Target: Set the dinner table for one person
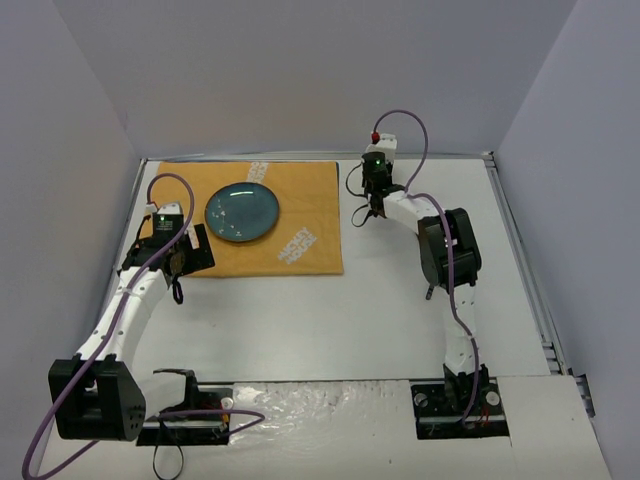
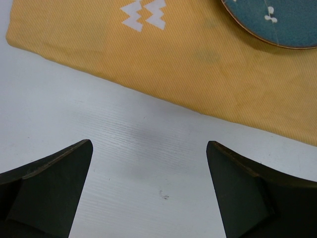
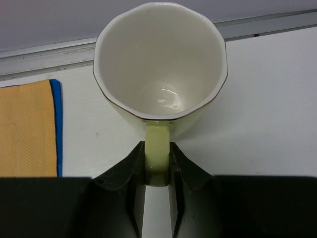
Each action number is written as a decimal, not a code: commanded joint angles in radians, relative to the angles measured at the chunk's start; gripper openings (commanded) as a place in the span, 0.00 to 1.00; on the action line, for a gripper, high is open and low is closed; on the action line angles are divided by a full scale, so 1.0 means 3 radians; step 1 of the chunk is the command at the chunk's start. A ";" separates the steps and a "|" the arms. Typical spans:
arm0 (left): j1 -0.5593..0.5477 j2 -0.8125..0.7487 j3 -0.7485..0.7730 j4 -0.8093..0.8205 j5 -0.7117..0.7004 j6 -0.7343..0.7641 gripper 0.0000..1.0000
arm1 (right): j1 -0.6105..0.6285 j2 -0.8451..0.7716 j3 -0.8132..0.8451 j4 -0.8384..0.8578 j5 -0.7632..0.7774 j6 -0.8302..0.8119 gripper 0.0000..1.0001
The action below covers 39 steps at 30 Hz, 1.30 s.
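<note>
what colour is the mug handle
Pale yellow-green handle; clearest in the right wrist view, pinched by the right gripper.

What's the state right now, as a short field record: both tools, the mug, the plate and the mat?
left tool: open, empty, over bare dinner table just off the mat's edge
right tool: shut on the mug's handle
mug: pale yellow-green outside, white inside, empty; right of the mat, near the table's far rim
mug touching table: cannot tell
plate: blue, on the middle of the mat
mat: orange, lying flat on the far left part of the table
</note>
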 commanded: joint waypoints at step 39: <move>-0.0024 -0.0027 0.0094 0.0151 -0.0029 0.0038 0.97 | 0.0092 -0.0317 0.0562 0.0900 -0.2233 -0.0920 0.00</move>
